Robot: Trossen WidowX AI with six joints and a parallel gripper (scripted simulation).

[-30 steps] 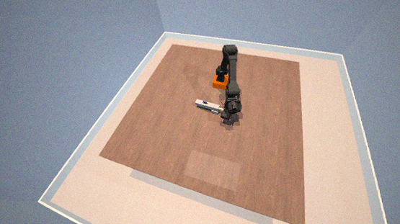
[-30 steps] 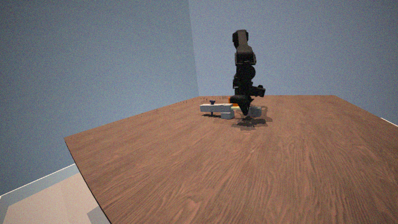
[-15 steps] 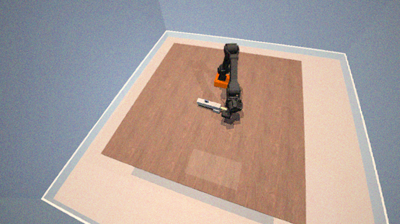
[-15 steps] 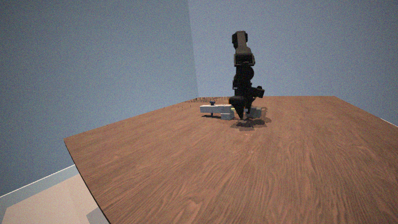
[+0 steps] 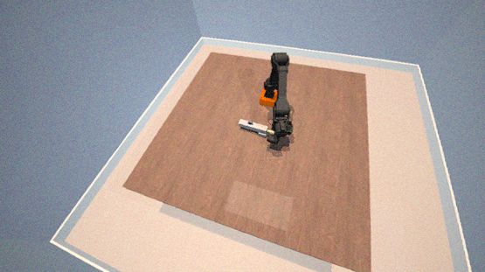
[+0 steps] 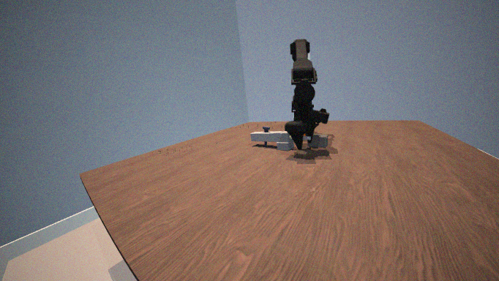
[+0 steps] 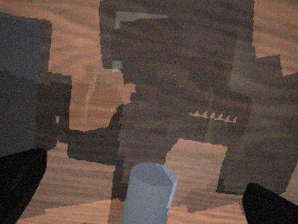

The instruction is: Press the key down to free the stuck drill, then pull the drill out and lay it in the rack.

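A long pale bar (image 5: 253, 127) (image 6: 268, 137) lies level, with a dark blue knob (image 5: 250, 122) (image 6: 265, 129) standing up on it, apparently the key. My gripper (image 6: 305, 145) (image 7: 148, 177) is open and points down at the bar's right end, low over the table. A grey-blue rod end (image 7: 148, 195), apparently the drill, stands between the spread fingertips in the wrist view, untouched by either. A small yellowish piece (image 5: 270, 132) shows at the bar's end beside the gripper. A grey block (image 6: 320, 141), possibly the rack, is right of the fingers, partly hidden behind them.
A small grey block (image 6: 284, 145) sits under the bar's right end, close to the fingers. An orange box-like part (image 5: 267, 98) is behind, beside the arm. A dark grey block (image 7: 22, 90) stands at the left of the wrist view. Arm shadows darken the wooden table (image 5: 191, 150) there.
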